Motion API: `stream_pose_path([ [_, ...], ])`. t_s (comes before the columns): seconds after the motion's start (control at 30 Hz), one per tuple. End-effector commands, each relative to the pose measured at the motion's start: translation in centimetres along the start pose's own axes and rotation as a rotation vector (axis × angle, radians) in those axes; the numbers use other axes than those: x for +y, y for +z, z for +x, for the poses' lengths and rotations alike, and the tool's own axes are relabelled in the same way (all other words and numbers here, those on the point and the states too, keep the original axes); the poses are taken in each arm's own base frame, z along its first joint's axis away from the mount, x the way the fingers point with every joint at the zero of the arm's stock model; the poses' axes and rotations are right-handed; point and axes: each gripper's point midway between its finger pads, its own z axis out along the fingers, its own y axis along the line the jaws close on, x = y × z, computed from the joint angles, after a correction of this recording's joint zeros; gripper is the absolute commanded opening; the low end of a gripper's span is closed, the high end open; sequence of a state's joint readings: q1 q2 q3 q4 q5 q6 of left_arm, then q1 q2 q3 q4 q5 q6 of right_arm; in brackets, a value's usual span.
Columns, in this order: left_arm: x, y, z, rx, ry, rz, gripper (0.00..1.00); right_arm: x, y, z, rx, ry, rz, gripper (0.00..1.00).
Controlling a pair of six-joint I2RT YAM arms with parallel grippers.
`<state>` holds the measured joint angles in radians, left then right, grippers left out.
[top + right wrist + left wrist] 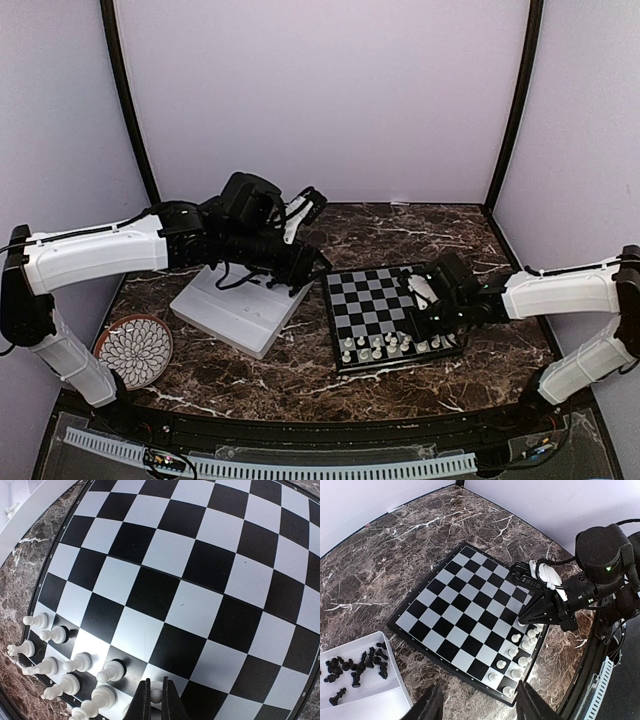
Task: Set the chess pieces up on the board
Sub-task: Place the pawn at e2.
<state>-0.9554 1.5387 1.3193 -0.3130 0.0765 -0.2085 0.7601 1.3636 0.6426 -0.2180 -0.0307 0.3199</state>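
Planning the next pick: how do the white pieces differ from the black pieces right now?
Colour: the white pieces are pale, while the black pieces are dark.
Place: the white pieces are lined up along one edge of the board, while the black pieces are in the tray.
Pose: the white pieces stand upright, while the black pieces lie in a loose jumble.
Both are small chess figures.
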Motion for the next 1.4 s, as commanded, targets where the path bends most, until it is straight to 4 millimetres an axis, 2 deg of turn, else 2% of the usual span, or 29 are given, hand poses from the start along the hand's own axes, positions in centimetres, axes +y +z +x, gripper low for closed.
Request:
stream_pose_path([
  [0.0,0.3,-1.3,-0.2,-0.015,-0.014,-0.012,0.52,1.2,0.2,-1.5,-0.034,-0.031,-0.03,0.0],
  [0.33,0.3,-1.3,-0.2,-0.019,-0.014,-0.013,0.52,0.8,-0.5,-1.2,-0.022,-0.041,0.007,0.0],
  [0.77,0.3,-0.9,0.0,-0.018,-0.007,-0.008,0.52,0.5,0.1,-0.4,0.029,-0.033,0.023,0.13],
  [1.17,0.5,-0.7,0.2,-0.009,-0.004,-0.016,0.52,0.6,-2.1,-2.5,-0.002,-0.051,0.053,0.17],
  [1.27,1.7,-0.6,1.0,0.023,-0.052,-0.067,0.52,0.9,-3.6,-3.9,-0.029,-0.051,0.059,0.18],
  [1.33,4.1,-0.9,2.0,0.071,-0.144,-0.179,0.52,1.2,-5.1,-5.3,-0.065,-0.052,0.057,0.19],
  [1.37,5.4,-1.2,3.4,0.123,-0.178,-0.247,0.51,1.4,-5.8,-6.0,-0.082,-0.052,0.053,0.2],
])
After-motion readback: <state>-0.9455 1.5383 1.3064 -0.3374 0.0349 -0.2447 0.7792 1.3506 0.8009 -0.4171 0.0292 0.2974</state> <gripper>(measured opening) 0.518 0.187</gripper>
